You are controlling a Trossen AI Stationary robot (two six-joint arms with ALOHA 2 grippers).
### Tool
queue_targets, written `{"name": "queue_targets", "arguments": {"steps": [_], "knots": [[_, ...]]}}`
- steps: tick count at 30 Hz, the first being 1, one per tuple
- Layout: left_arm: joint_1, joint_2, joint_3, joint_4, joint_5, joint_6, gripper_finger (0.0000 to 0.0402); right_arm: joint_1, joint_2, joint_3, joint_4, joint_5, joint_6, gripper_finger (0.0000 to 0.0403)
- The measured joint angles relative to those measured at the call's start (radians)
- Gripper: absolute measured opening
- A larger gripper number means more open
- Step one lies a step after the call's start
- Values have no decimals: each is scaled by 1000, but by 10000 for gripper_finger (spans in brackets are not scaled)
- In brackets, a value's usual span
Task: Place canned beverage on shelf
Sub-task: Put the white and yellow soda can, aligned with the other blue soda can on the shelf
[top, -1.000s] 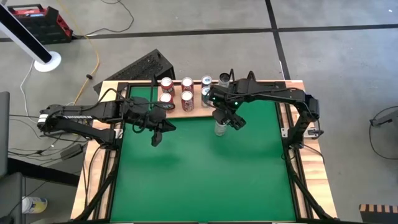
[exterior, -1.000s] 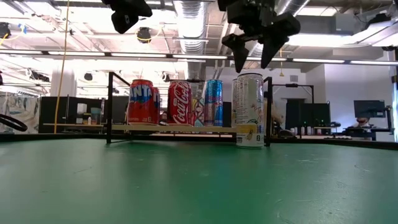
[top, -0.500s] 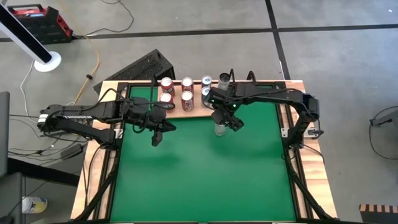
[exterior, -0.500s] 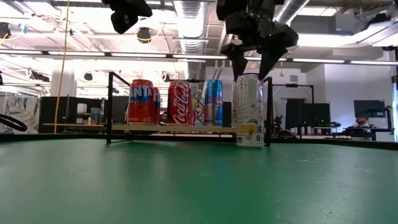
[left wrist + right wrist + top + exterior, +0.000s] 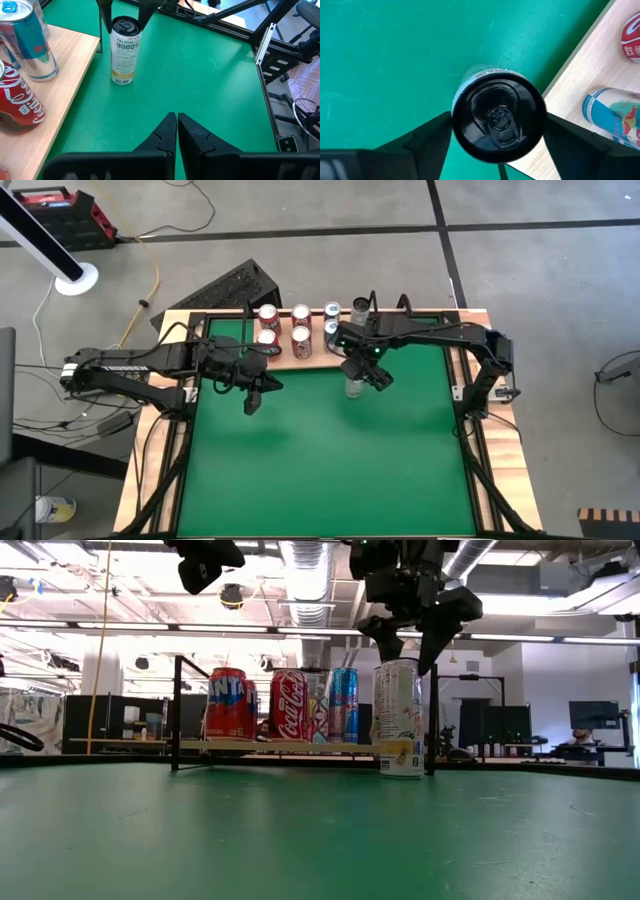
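Reaching straight down, right gripper (image 5: pixel 409 648) straddles the can (image 5: pixel 400 718) (fingers apart).

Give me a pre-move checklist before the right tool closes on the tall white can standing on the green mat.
1. White can upright on the green table, off the shelf: ok.
2. Right tool centred over the can top, one finger on each side in the right wrist view: ok.
3. Right tool open, not yet gripping: ok.
4. Fingers low enough to grip the can body: not ok, tips sit only at the rim.
5. Left tool shut and away from the can: ok.
6. Free spot on the shelf beside the Coca-Cola can and blue can: cannot tell.
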Motion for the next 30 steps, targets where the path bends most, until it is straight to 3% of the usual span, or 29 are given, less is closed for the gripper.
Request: {"name": "queue_targets", "arguments": {"steps": [4,7,16,22,26,30], "knots": [[0,0,0,0,0,0,0,1,0,0,0,0,22,285],[0,0,0,0,0,0,0,7,0,3,-4,5,129,274],[0,0,0,0,1,6,0,32,-1,16,-108,27,780,278],[0,0,0,0,1,56,0,66,-2,16,-64,66,1086,278],[0,0,0,0,1,76,0,87,0,15,-29,117,1215,278],[0,0,0,0,2,102,0,103,0,15,-9,119,1242,278]]}}
